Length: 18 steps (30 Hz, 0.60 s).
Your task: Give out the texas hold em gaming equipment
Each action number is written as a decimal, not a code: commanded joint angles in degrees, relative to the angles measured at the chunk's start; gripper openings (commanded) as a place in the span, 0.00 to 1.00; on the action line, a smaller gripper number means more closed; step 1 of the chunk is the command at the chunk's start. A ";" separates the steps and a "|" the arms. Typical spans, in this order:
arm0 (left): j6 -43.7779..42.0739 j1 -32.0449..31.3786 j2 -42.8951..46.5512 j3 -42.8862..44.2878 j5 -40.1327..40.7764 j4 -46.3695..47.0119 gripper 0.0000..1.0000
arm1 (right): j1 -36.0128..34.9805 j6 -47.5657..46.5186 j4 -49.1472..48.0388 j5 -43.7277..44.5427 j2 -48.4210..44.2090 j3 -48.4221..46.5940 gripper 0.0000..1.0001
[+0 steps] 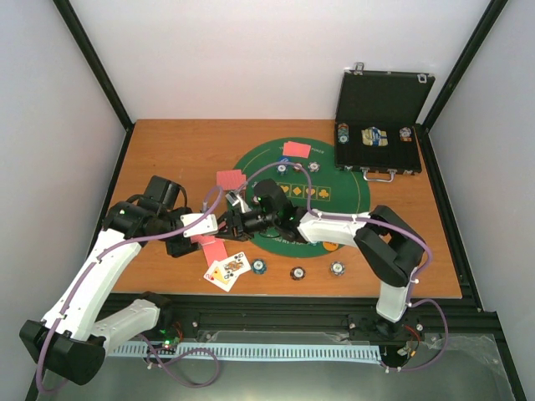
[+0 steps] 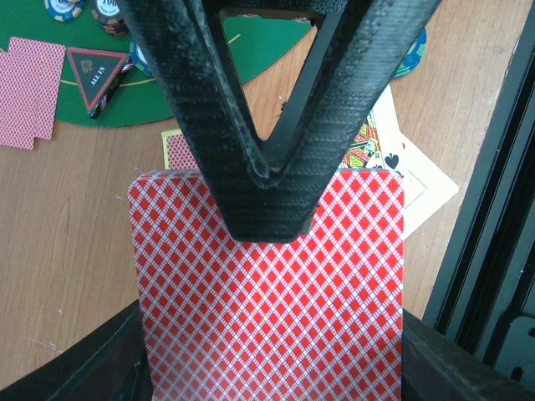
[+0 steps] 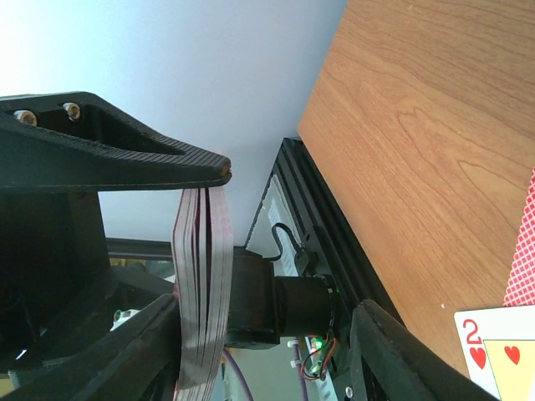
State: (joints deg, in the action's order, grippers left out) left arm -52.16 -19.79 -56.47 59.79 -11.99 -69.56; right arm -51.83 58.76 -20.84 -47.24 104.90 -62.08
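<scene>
My left gripper [image 1: 203,243] is shut on a deck of red-backed playing cards [image 2: 267,292], held above the wood near the table's front left. In the right wrist view the deck [image 3: 201,284] shows edge-on. My right gripper [image 1: 235,223] reaches in from the right and stands open at the deck, with one finger [image 2: 267,125] lying across the deck's top. The other finger [image 3: 401,351] is well apart from the cards. Two face-up cards [image 1: 227,270] lie below the deck. Poker chips [image 1: 260,267] sit along the front, and a dark triangle [image 2: 96,75] lies on the green mat [image 1: 334,180].
A black hinged case [image 1: 380,125] stands open at the back right with chips inside. Red-backed card pairs lie at the mat's left edge [image 1: 231,179] and its top [image 1: 297,149]. An orange disc [image 1: 331,246] peeks from under the right arm. The black frame rail [image 1: 318,305] borders the table's front.
</scene>
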 commanded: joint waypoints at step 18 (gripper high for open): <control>-1.18 0.02 1.28 1.91 0.71 0.24 0.28 | -4.24 1.84 -0.57 -2.10 7.69 -7.14 0.64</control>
State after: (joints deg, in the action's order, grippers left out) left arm -52.60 -19.79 -56.29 59.77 -10.98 -70.08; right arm -55.66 58.28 -18.09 -48.14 109.75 -68.60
